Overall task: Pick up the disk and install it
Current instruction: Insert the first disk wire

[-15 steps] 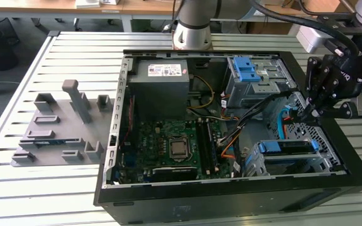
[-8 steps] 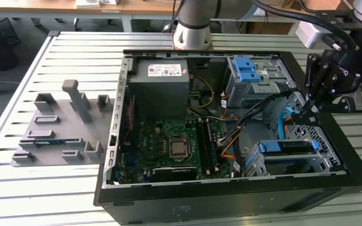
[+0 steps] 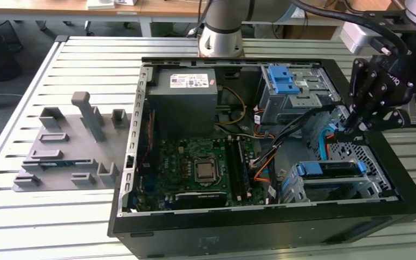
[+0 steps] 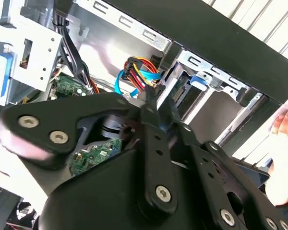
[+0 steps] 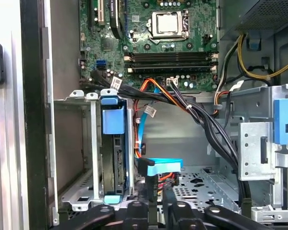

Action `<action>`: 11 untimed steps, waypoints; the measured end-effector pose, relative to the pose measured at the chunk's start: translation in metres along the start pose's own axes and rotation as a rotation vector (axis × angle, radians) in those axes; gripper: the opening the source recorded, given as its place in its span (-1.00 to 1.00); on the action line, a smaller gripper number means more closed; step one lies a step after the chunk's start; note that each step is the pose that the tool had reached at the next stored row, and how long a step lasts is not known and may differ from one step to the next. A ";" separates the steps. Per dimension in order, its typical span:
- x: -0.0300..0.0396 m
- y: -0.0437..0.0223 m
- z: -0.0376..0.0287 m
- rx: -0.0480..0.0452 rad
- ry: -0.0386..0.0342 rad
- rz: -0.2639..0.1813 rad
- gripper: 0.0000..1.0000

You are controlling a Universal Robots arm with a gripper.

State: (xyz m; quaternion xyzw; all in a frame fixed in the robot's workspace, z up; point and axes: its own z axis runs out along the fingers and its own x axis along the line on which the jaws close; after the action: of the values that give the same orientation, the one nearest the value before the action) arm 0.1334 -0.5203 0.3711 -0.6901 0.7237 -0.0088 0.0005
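- computer case (image 3: pixel 266 227): matt black painted outer walls, bare grey sheet metal inside.
- drive cage (image 5: pixel 252 143): dull silver stamped metal with punched holes.
- the disk (image 5: pixel 113 148): dark metal body in a smooth blue plastic carrier bracket, sitting in a bare metal bay.
- motherboard (image 3: pixel 193 168): green circuit board, its processor cap a shiny metal.
- gripper (image 3: pixel 352 127): matt black links with bright metal screw heads, plain in the second wrist view.
- cables (image 5: pixel 197 112): black, orange and blue plastic sheathing, slightly glossy.
- table (image 3: pixel 63 227): ribbed pale metal slats, faintly shiny.
- fixture (image 3: pixel 67 146): matt grey plastic.
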 end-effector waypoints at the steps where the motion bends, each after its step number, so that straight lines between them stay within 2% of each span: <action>1: -0.0009 0.0001 0.0002 0.0000 0.0000 0.001 -0.54; 2: -0.0014 0.0002 0.0004 -0.0001 -0.0001 0.002 -0.40; 6: -0.0013 0.0037 0.0021 0.0006 0.0017 0.003 -0.40; 11: -0.0017 0.0058 0.0071 0.0033 0.0150 0.002 -0.40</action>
State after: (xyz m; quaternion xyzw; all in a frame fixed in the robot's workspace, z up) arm 0.1278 -0.5184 0.3639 -0.6892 0.7244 -0.0152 -0.0038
